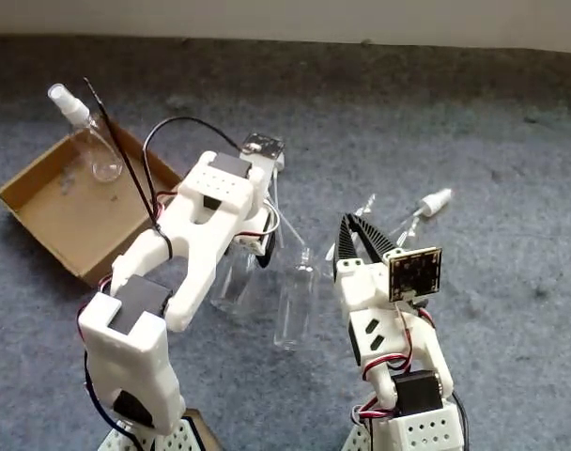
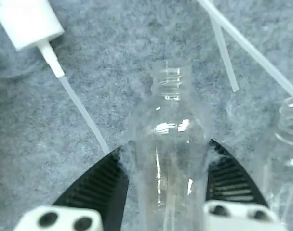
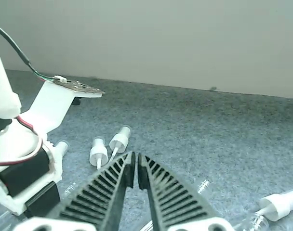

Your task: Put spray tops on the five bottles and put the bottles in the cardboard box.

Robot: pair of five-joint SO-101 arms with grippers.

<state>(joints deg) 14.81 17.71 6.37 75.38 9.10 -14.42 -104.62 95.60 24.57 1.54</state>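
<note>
My left gripper (image 2: 166, 147) has its black fingers (image 2: 105, 180) part open on both sides of an uncapped clear bottle (image 2: 169, 110) that lies on the grey carpet. A white spray top (image 2: 28, 21) with its dip tube lies just off the bottle's neck. In the high view the left arm (image 1: 210, 211) covers this bottle (image 1: 234, 282). A second open bottle (image 1: 295, 301) lies beside it. My right gripper (image 1: 346, 224) (image 3: 135, 161) is shut and holds nothing, raised above the carpet. Two spray tops (image 3: 109, 147) lie beyond its tips.
The cardboard box (image 1: 41, 211) sits at the far left with one capped bottle (image 1: 93, 141) inside. Another spray top (image 1: 436, 200) (image 3: 281, 202) lies to the right of the right gripper. Loose dip tubes (image 2: 223, 48) cross the carpet near another bottle's neck (image 2: 291, 122).
</note>
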